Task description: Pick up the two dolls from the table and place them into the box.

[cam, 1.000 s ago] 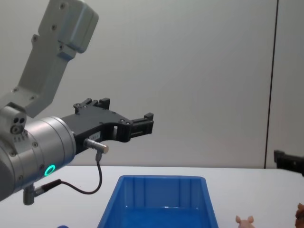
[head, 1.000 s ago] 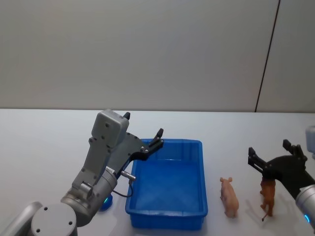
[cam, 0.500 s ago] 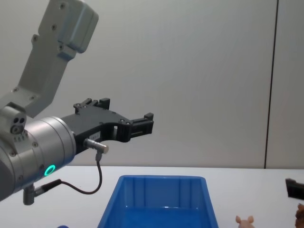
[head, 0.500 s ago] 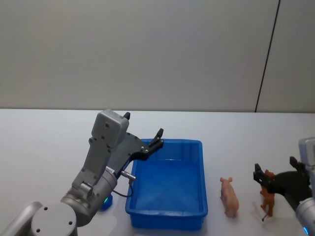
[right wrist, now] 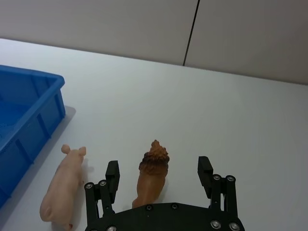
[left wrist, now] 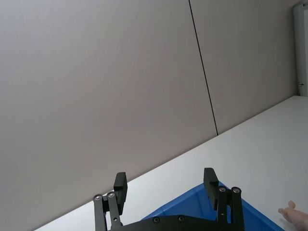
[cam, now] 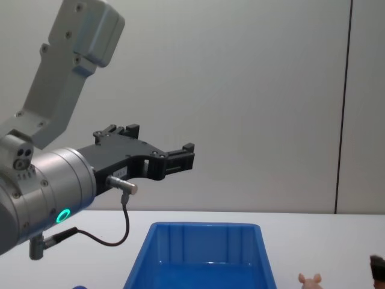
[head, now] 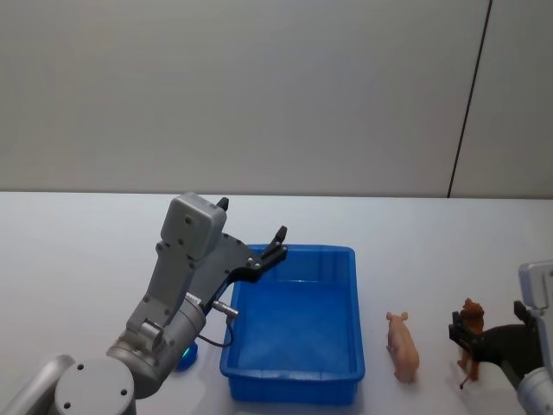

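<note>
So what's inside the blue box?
Nothing I can see: the box shows a bare blue floor. The left gripper hangs over its far-left corner, hiding that bit. The pig and brown doll are on the table beside it, with the open right gripper around the brown one.

Silver-grey left arm (cam: 57, 180) bears black left gripper (left wrist: 165, 176), thin cable (cam: 125, 221), teal ring (cam: 62, 215)

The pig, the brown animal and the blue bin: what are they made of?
Pig: probably moulded plastic or rubber, smooth matte pink skin.
Brown animal, straddled by the open right tool: likely similar, with a rougher sculpted mane.
Bin: hard plastic, slightly glossy, with ribbed moulded walls.
</note>
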{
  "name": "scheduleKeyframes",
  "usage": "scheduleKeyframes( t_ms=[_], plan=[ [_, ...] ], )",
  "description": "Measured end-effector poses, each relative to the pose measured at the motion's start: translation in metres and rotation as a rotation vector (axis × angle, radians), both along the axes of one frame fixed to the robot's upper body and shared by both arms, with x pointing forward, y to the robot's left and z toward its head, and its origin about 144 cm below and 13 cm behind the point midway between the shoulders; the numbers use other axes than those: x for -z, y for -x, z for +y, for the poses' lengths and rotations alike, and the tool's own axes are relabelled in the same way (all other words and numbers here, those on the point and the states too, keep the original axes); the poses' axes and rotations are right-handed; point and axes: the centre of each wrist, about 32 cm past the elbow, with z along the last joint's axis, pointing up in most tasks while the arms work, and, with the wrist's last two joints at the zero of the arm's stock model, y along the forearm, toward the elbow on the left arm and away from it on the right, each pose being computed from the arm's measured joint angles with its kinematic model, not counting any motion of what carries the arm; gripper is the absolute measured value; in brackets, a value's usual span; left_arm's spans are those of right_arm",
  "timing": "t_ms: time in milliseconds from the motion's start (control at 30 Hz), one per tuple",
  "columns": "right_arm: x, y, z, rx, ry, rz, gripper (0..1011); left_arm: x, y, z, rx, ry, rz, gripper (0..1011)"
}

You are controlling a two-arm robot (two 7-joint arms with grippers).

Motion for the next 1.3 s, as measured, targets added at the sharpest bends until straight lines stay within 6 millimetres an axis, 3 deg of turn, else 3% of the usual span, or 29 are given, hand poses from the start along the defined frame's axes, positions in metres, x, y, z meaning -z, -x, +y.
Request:
scheduleKeyframes(
  t_ms=[667, 1000, 1300],
  plan=[
    [0.026, -0.008, 0.003, 0.007, -0.030, 0.070, 991, 0.000, 0.000, 0.000, 0.000, 0.000, 0.000, 1001],
    [0.036, -0.014, 0.004, 0.023, -0.048, 0.093, 737, 0.000, 0.000, 0.000, 0.000, 0.000, 0.000, 1001],
    [0.041, -0.017, 0.004, 0.046, -0.056, 0.111, 443, 0.000, 0.000, 0.000, 0.000, 0.000, 0.000, 1001]
  ],
)
